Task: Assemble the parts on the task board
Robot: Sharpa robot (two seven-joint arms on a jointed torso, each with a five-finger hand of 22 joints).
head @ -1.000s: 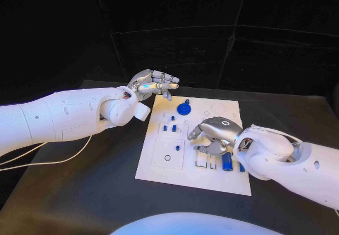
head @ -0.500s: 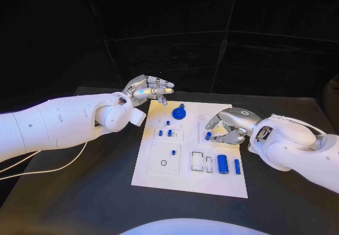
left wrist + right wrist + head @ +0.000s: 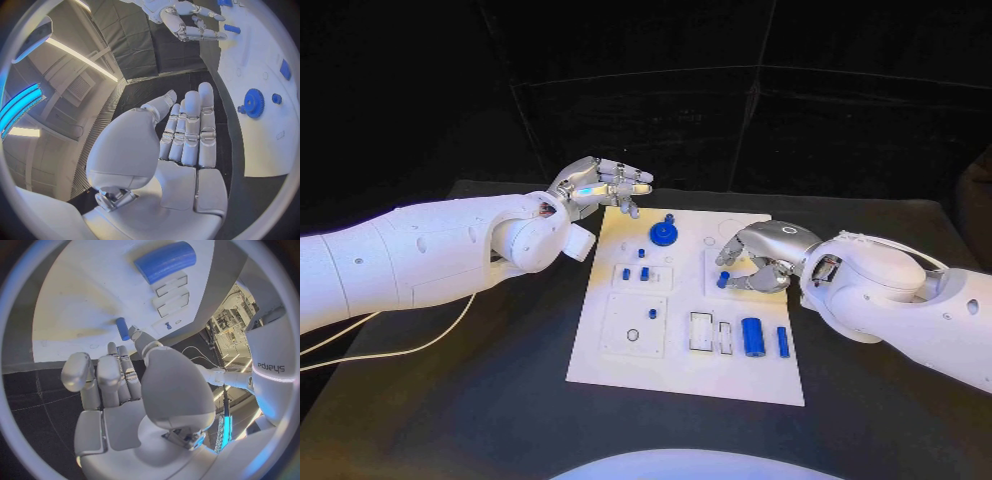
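The white task board [image 3: 678, 355] lies mid-table. My left hand [image 3: 603, 185] hovers by its far left corner, fingers straight and apart from any part; its palm [image 3: 187, 140] holds nothing. My right hand [image 3: 762, 258] is over the board's right middle, fingers curled, reaching for a small blue peg [image 3: 723, 279] near its fingertips; the peg [image 3: 122, 328] still stands on the board. A blue gear with a knob [image 3: 665, 233] stands at the far middle of the board, also seen as the gear [image 3: 253, 102].
Small blue pegs [image 3: 635, 273] stand in the board's left middle. A blue cylinder [image 3: 753, 336] and a thin blue bar [image 3: 783, 341] lie near the right front, beside two rectangular slots [image 3: 711, 332]. A white cable [image 3: 387, 345] runs over the table at left.
My right hand has lowered, left the near slots and moved toward the far right of the board, uncovering the cylinder and bar. The left hand stays put.
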